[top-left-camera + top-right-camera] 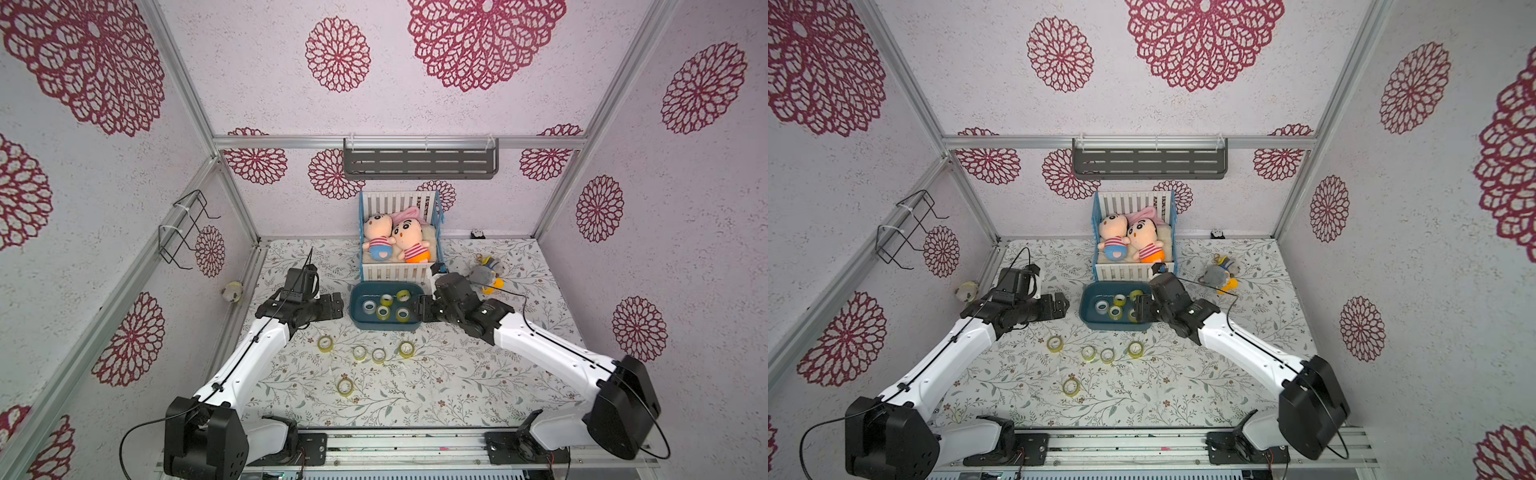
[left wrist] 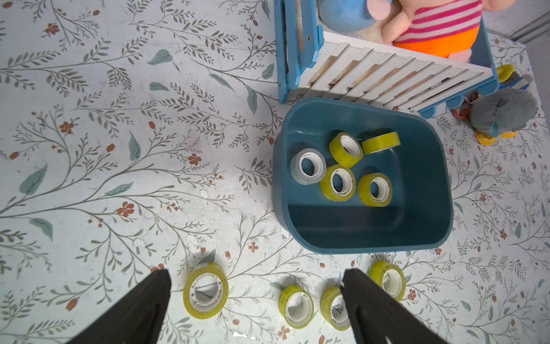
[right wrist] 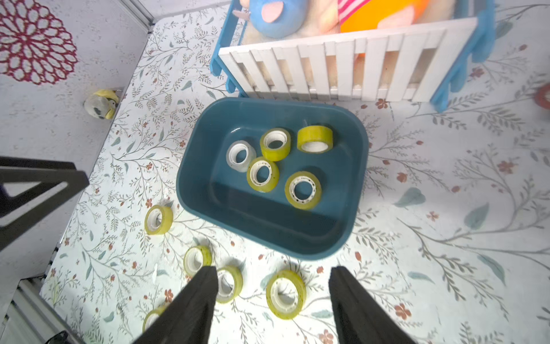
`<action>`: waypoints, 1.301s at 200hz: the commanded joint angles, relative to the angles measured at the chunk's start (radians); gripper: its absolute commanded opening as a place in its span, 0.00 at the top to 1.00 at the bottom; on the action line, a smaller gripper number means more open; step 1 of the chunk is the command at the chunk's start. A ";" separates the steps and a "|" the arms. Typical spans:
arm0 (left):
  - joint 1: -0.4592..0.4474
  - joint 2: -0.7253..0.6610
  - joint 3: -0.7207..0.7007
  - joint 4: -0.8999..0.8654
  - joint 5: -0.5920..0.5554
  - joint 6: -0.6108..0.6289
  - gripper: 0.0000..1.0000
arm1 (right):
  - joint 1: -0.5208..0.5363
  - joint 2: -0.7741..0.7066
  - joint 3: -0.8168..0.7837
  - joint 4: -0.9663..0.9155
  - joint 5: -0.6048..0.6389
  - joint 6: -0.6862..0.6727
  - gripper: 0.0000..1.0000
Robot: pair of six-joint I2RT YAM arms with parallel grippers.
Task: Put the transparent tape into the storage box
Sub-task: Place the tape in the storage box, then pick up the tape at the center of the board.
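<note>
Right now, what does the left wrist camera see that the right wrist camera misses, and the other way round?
Only the left wrist view shows the grey plush toy beside the toy crib. Only the right wrist view shows the small yellow-and-white toy against the wall and a fifth loose tape roll. Both show the storage box holding five tape rolls, the crib, and four loose rolls in front of the box.

Floral tabletop (image 1: pixel 457 395): storage box (image 1: pixel 384 325), toy crib (image 1: pixel 395 272), five loose tape rolls (image 1: pixel 325 343), grey plush (image 1: pixel 484 274)
</note>
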 commanded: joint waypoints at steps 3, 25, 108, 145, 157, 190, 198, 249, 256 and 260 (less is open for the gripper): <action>0.001 -0.022 -0.015 0.034 -0.012 0.001 0.03 | 0.015 -0.106 -0.123 0.063 -0.037 0.036 0.37; 0.002 -0.022 -0.022 0.045 -0.005 0.000 0.03 | 0.028 -0.180 -0.236 0.050 -0.022 0.100 0.42; 0.002 -0.010 -0.020 0.043 -0.001 0.001 0.03 | 0.030 -0.158 -0.360 0.141 -0.015 0.184 0.52; 0.001 -0.012 -0.021 0.041 -0.013 0.002 0.03 | 0.034 0.017 -0.276 0.161 -0.041 0.158 0.54; 0.001 -0.012 -0.021 0.040 -0.014 0.003 0.03 | 0.047 0.062 -0.245 0.165 -0.048 0.144 0.54; 0.001 -0.008 -0.021 0.041 -0.013 0.002 0.03 | 0.091 0.147 -0.173 0.168 -0.031 0.103 0.53; 0.001 -0.007 -0.020 0.040 -0.012 0.002 0.03 | 0.097 0.167 -0.164 0.166 -0.030 0.100 0.53; 0.001 -0.004 -0.021 0.037 -0.018 0.005 0.03 | 0.157 0.274 -0.114 0.026 0.148 0.105 0.49; 0.001 -0.002 -0.021 0.037 -0.017 0.006 0.03 | 0.158 0.281 -0.115 0.018 0.156 0.109 0.48; 0.001 -0.002 -0.021 0.037 -0.015 0.007 0.03 | 0.159 0.284 -0.116 0.017 0.159 0.109 0.48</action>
